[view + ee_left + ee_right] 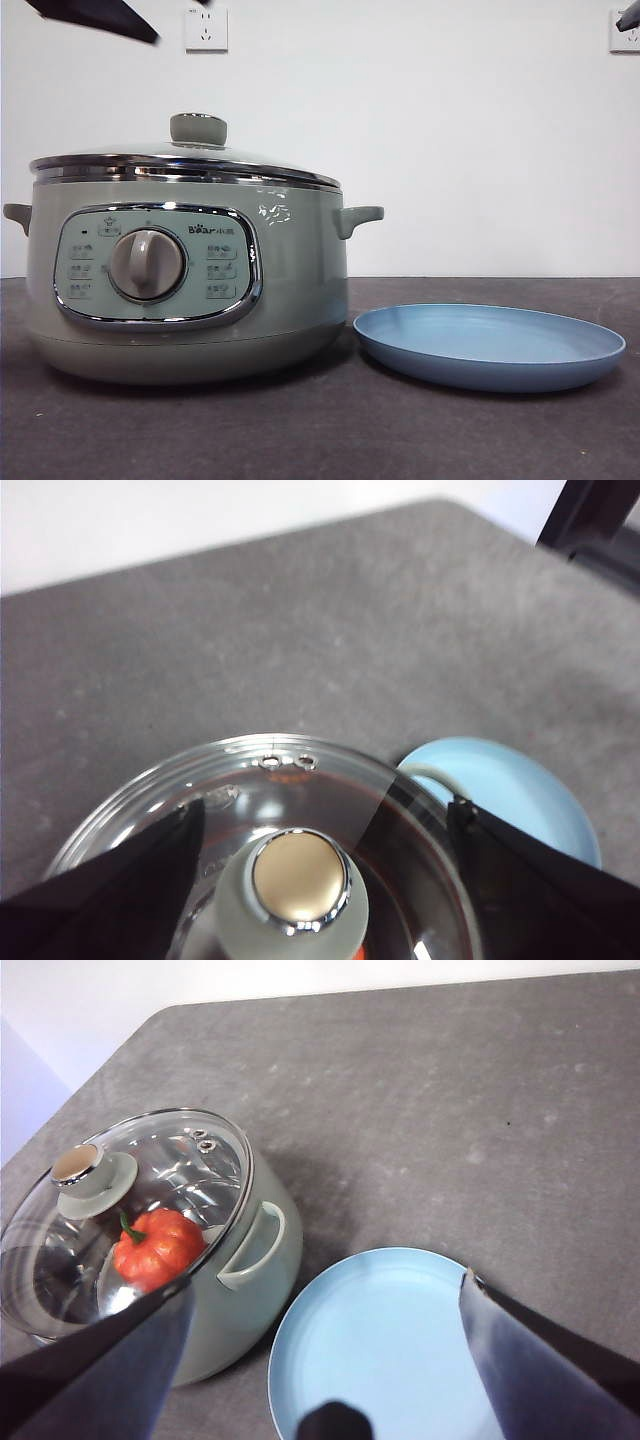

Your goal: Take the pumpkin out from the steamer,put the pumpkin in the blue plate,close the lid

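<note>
- Front view: lid (pixel 190 160) seated square on the steamer (pixel 180 290), knob (pixel 198 129) standing straight up at its centre. Blue plate (pixel 490 345) just beside the pot on the table (pixel 330 430), bare. Dark arm tip (pixel 95 15) high at 1 top corner, well above the knob; another sliver at the opposite corner. Pumpkin hidden from here by the pot wall.
- Left wrist view: left hand (pixel 320 880) spread wide, 1 jaw on each side of the knob (pixel 298 880), knob almost dead centre between them but not touched. Straight down looks like the move; knob axis upright, so a plain drop and pinch should do.
- Right wrist view: right hand (pixel 330 1360) spread too, hovering over the blue plate (pixel 400 1330), holding nothing. Pumpkin (pixel 155 1247) visible through the glass, inside the steamer (pixel 235 1310), stem up, off to the pot side of this hand.
- Judging by these: left hand nearer the lid, right hand waiting for the pumpkin.
</note>
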